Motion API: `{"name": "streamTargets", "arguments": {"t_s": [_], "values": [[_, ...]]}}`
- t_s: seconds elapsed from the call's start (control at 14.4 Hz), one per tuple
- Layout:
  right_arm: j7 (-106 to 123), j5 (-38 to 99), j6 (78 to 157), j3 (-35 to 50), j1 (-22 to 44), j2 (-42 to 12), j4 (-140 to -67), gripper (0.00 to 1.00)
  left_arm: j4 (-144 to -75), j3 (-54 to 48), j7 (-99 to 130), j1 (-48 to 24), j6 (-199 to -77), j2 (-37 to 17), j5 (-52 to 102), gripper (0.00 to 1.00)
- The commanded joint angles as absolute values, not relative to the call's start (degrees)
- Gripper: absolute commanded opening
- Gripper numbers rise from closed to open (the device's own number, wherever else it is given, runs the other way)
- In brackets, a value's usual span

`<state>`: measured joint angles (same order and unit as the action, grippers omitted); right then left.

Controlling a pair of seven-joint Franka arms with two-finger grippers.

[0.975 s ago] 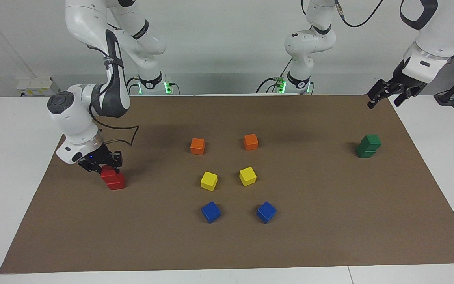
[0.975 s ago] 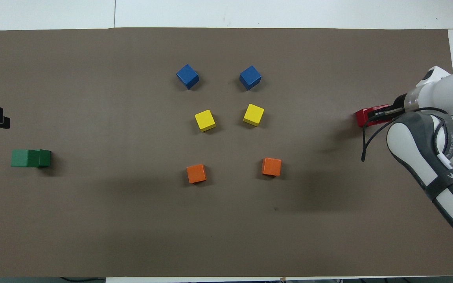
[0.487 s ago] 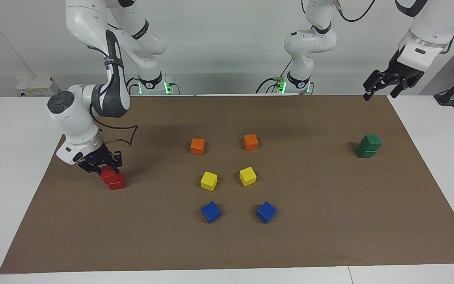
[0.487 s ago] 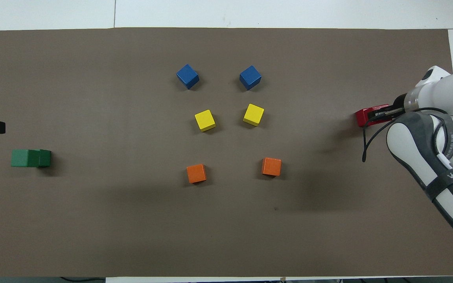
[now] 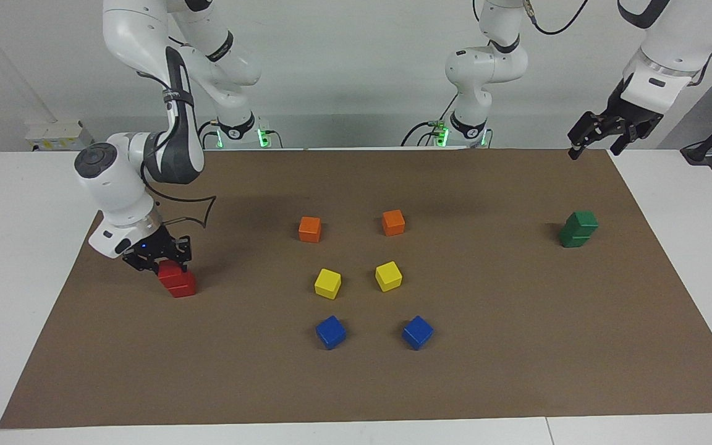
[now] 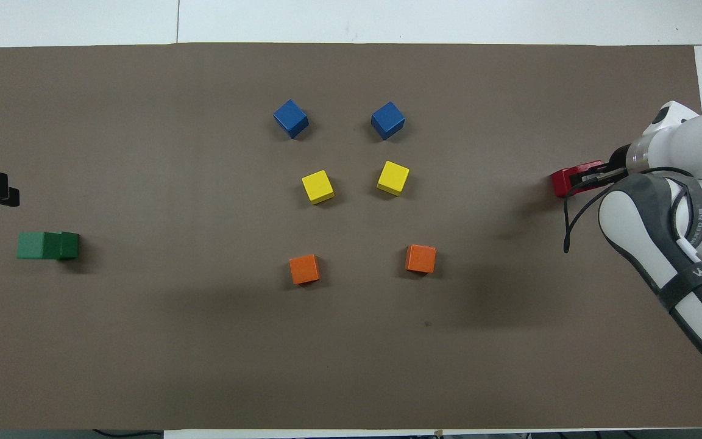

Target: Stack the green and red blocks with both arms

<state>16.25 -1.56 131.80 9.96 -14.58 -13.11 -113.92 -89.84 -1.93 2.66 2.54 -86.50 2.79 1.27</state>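
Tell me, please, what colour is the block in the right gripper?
Red; the facing view shows it best.

Matt brown mat (image 5: 517,346) (paper-like); glossy arms.

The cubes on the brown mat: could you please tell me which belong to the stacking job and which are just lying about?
Belong to the job:
- green stack, two cubes, standing free
- red stack, top cube gripped by the right claw
- left claw, open, raised over the mat's short edge

Just lying about:
- orange cubes
- yellow cubes
- blue cubes
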Motion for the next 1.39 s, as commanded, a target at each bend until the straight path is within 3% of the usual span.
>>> {"name": "streamTargets", "arguments": {"t_s": [0.0, 0.07, 0.35, 0.42, 0.91, 1.32], "values": [[16.6, -2.3, 133.4, 10.3, -14.8, -13.4, -114.3, 0.46, -91.8, -1.1, 2.8, 1.7, -87.6, 4.1, 1.1, 1.0], [16.5, -2.3, 133.5, 10.3, -14.8, -13.4, -114.3, 0.58, -91.7, -1.1, 2.8, 1.8, -87.6, 4.1, 1.1, 1.0], [15.7, -2.3, 133.5, 10.3, -14.8, -13.4, -114.3, 0.87, -91.7, -1.2, 2.8, 1.8, -87.6, 4.1, 1.1, 1.0], [15.7, -2.3, 133.5, 10.3, -14.9, -13.4, -114.3, 0.98, -91.6, -1.2, 2.8, 1.8, -87.5, 4.1, 1.1, 1.0], [14.5, -2.2, 128.4, 10.3, -15.1, -11.4, -112.2, 1.0, -91.8, -1.2, 2.8, 1.9, -87.7, 4.5, 1.1, 1.0], [5.1, 0.4, 108.6, 11.1, -13.6, -3.4, -103.9, 1.0, -91.8, -1.2, 2.9, 1.9, -87.8, 4.5, 1.1, 1.0]]}}
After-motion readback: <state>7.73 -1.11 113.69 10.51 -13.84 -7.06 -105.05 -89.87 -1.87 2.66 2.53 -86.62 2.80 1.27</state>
